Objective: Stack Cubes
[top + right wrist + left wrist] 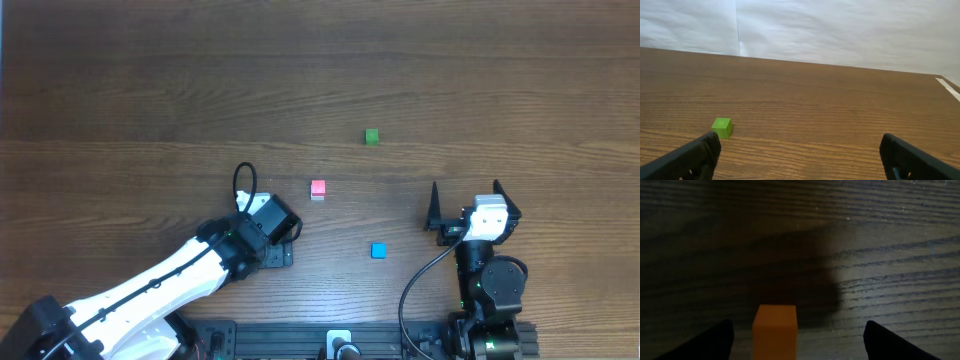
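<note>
My left gripper [799, 330] hangs low over the table [120, 90], fingers spread wide. The orange cube [775, 330] sits between them, touching neither. My right gripper [800, 145] is wide open too and holds nothing. The blue cube [378, 250] lies between my arms, the pink cube [318, 187] farther out, the green cube [371, 136] farthest, all well apart. The table's far edge meets a white sheet [840, 35].

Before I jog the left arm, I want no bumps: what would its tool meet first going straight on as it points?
Probably the orange cube, which sits just ahead between the open fingers of the left tool, nearer one finger. Past it lies only the wooden table; depth is hard to judge.
</note>
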